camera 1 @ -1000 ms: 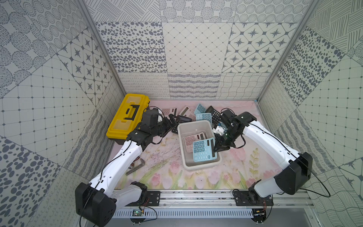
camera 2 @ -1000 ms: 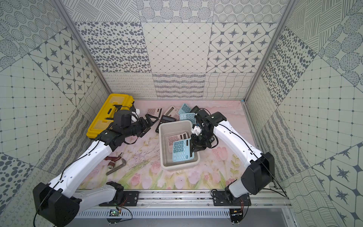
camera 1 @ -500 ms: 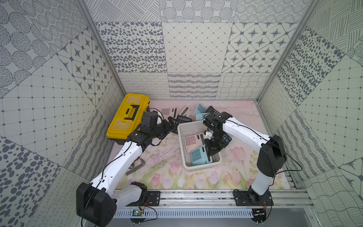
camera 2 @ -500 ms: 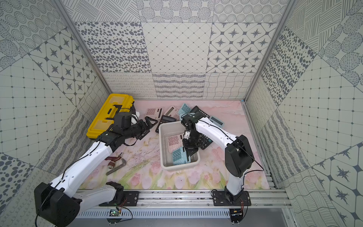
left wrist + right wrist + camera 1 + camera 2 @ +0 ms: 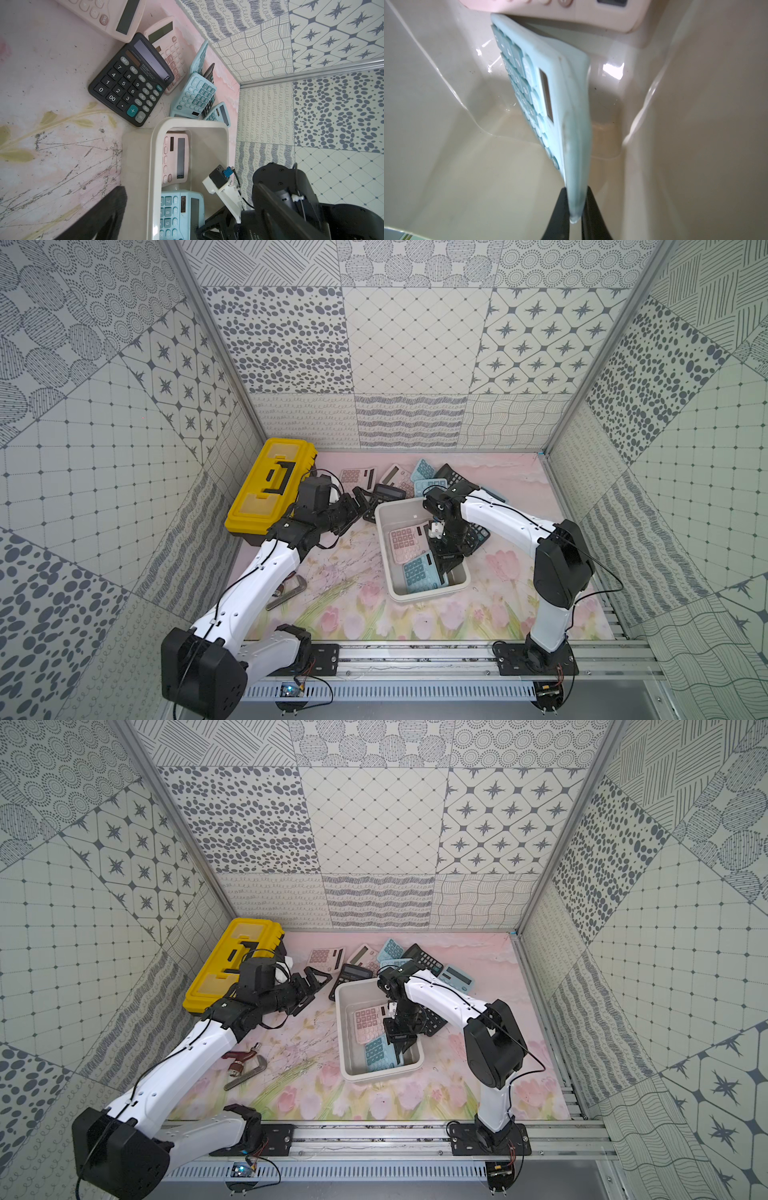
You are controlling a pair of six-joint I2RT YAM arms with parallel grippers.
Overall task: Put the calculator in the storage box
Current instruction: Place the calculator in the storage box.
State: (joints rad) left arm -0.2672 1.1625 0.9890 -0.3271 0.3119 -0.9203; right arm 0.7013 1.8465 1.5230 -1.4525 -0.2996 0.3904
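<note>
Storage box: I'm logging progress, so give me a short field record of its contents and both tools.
container: storage box, white, no lid
inside: pink calculator face up; blue calculator tilted
right tool: shut on the blue calculator's edge, down inside the box
left tool: open, empty, beside the box
outside: loose calculators behind the box; toolbox

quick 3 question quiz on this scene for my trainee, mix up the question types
1. True or false: the right hand is shut on the blue calculator.
2. What else lies in the storage box? A black calculator; B pink calculator; C yellow toolbox.
3. Fill in: the left hand is ___ (open or shut).
Key: 1 true; 2 B; 3 open.
</note>
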